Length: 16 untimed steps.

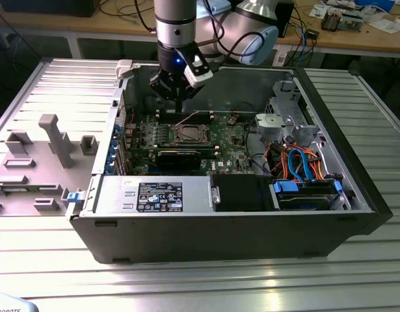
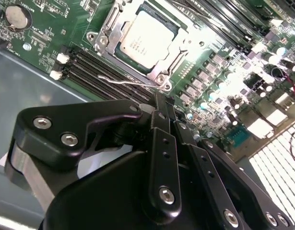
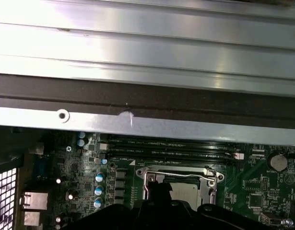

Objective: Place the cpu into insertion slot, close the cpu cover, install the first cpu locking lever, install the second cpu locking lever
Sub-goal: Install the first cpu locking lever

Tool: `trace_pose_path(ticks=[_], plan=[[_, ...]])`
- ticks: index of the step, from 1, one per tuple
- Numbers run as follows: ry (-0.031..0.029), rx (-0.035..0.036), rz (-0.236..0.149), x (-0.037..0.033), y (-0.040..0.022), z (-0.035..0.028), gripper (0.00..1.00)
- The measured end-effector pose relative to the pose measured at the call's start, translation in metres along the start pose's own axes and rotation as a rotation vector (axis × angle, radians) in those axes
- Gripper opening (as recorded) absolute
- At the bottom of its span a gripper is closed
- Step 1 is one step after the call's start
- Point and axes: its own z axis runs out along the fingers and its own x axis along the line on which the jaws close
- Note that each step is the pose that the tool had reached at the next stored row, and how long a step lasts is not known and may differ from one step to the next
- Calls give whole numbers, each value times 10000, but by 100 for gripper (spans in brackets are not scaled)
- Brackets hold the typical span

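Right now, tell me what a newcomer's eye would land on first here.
The open dark grey computer case stands on the ribbed metal table, its green motherboard exposed. In the second wrist view the square silver-grey cpu lies amid the board, framed by the silvery metal cpu cover. The arm's black gripper hangs over the board near that chip.

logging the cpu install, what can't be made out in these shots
First wrist view: the gripper hides part of the cpu cover.
Second wrist view: an edge cuts off part of the insertion slot.
Exterior view: the cpu is too small to judge seating.
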Motion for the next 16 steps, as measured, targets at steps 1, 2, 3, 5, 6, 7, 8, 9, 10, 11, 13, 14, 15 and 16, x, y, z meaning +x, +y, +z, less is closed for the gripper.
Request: trace_pose_path(ticks=[1,2,3,5,6,7,8,9,10,11,13,14,15,16], plan=[[-2,0,-2,-3,-1,17,11],[-4,-10,-2,-6,-1,30,11],[-5,-33,3,-13,-2,47,11],[-5,-43,7,-25,-3,59,11],[-6,-44,14,-39,-1,62,11],[-6,-43,27,-47,1,65,11],[-7,-41,75,-61,5,70,11],[-6,-39,121,-72,7,74,11],[-8,-36,214,-90,9,80,11],[-11,-32,303,-105,12,85,11],[-10,-30,319,-112,36,96,11],[-10,-31,319,-113,42,102,11],[-11,-32,319,-115,46,109,11],[-11,-32,317,-118,49,118,11]])
